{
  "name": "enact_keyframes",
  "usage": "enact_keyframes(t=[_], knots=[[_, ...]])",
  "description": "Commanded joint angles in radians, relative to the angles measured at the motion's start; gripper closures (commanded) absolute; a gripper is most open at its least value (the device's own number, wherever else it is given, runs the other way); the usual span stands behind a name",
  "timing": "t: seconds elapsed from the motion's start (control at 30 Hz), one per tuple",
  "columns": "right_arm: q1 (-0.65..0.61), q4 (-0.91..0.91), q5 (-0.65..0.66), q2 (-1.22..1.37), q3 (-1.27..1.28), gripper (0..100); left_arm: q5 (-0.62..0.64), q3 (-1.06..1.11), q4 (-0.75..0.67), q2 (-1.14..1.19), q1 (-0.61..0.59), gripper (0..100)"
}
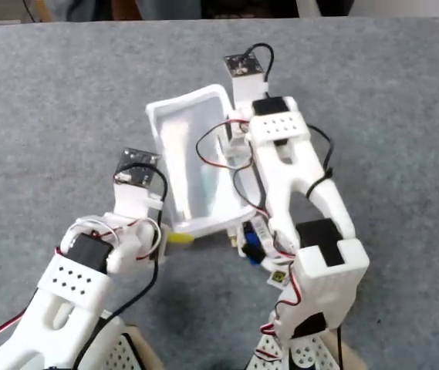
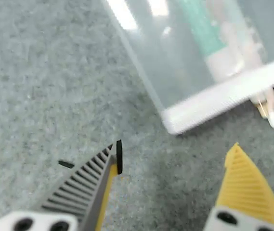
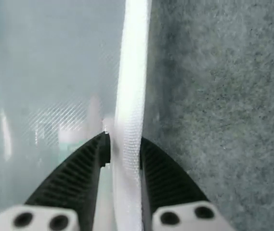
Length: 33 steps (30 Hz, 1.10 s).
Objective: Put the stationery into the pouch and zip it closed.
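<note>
Clamping the pouch (image 1: 192,146) by its white right edge, our right pincer (image 3: 122,147) anchors it on the desk (image 1: 49,116); its long axis runs near to far, and our left pincer (image 2: 177,147) gapes wide beside the near-left corner.

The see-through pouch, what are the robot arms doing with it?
The right gripper has its fingers shut on the white edge of the pouch, holding it on the grey table. The left gripper hangs open just above the table, beside the pouch's near corner, touching nothing. Some stationery, one piece green, shows through the clear side, so it is inside. Whether the zip is closed cannot be told.
</note>
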Motion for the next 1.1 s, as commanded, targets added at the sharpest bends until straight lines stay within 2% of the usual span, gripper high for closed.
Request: enact_keyframes(t=[0.0, 0.13, 0.3, 0.5, 0.6, 0.8, 1.07], knots=[[0.020, 0.078, 0.012, -0.004, -0.101, 92.0, -0.008, -0.010, -0.020, -0.011, -0.051, 66], [0.018, 0.133, 0.011, -0.004, -0.180, 83.3, -0.008, -0.013, 0.015, -0.012, -0.091, 66], [0.014, 0.189, 0.011, -0.004, -0.272, 82.5, -0.002, -0.013, 0.078, -0.012, -0.096, 66], [0.012, 0.213, 0.011, -0.005, -0.297, 79.6, -0.002, -0.013, 0.086, -0.012, -0.096, 66], [0.009, 0.302, 0.011, -0.022, -0.297, 76.0, 0.000, -0.013, 0.086, -0.012, -0.097, 66], [0.000, 0.474, 0.014, -0.120, -0.292, 75.6, 0.002, -0.013, 0.083, -0.012, -0.097, 66], [-0.021, 0.559, 0.149, -0.249, -0.120, 75.5, -0.008, -0.013, 0.077, -0.012, -0.200, 66]])
